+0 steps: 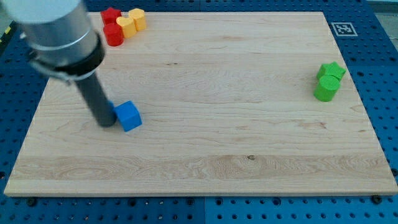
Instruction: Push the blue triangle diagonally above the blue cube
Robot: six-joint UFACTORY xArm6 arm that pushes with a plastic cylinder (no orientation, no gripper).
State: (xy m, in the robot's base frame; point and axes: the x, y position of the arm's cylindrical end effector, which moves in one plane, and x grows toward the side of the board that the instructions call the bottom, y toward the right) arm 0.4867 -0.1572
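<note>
A blue cube [129, 116] lies on the wooden board [211, 149] at the view's left. My tip [107, 123] rests on the board just left of the cube, almost touching it. The dark rod rises from it toward the view's top left. A small sliver of blue [114, 110] shows between the rod and the cube; I cannot tell whether it belongs to the cube or to another block. No blue triangle is clearly visible; the rod may hide it.
Two red blocks [112, 26] and two yellow blocks [131, 22] cluster at the view's top left. A green star [332, 70] and a green cylinder [325, 89] sit together at the view's right edge.
</note>
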